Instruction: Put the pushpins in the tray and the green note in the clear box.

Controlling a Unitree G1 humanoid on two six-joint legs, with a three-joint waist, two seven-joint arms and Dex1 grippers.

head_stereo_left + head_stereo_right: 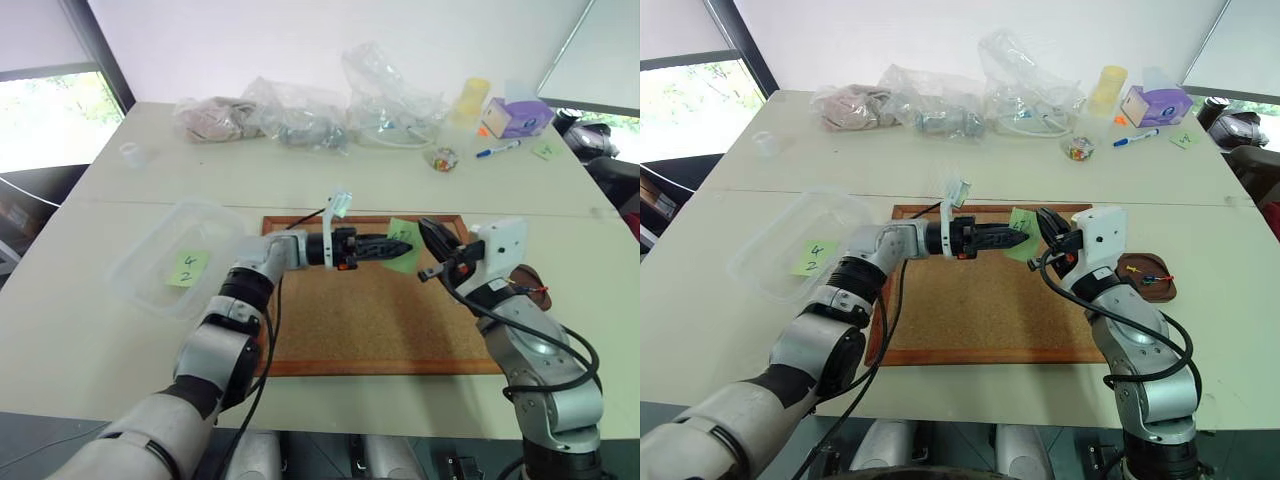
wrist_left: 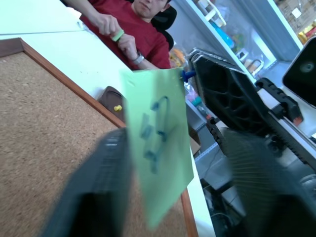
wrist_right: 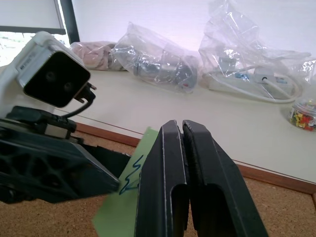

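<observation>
The green note (image 1: 1021,234) hangs above the corkboard's (image 1: 980,300) grainy far edge, its right side hidden behind the right gripper (image 3: 181,129), whose ribbed black fingers are pressed together on the blue pushpin at the note's corner. The left gripper (image 1: 1012,238) straddles the note's other edge, half spread. The translucent clear box (image 1: 150,262) sits far left; the dark brown tray (image 1: 1147,278) is partly hidden behind the right arm.

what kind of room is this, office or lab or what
Probably an office or lab workroom: a big pale table holding a corkboard, a marker and sticky notes, shelves crowded with supplies, and a seated person nearby.
</observation>
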